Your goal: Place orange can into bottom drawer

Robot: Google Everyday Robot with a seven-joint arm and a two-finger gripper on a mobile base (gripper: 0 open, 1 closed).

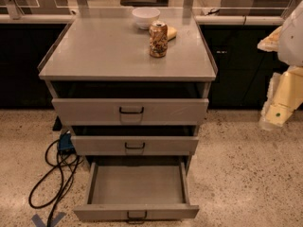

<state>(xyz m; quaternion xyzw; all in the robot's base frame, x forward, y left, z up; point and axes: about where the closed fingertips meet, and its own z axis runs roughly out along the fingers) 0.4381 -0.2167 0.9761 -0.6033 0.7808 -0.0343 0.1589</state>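
Three grey drawers front the metal cabinet, with the bottom drawer pulled well out. The orange can stands upright toward the front of the cabinet's top, beside a white bowl and a yellow sponge. The gripper hangs off the cabinet's right side, well apart from the can. It is fully open, and it seems to hold nothing. Grasping looks not yet begun: next it must reach across to the can. A speckled floor and a black cable lie at the cabinet's foot.
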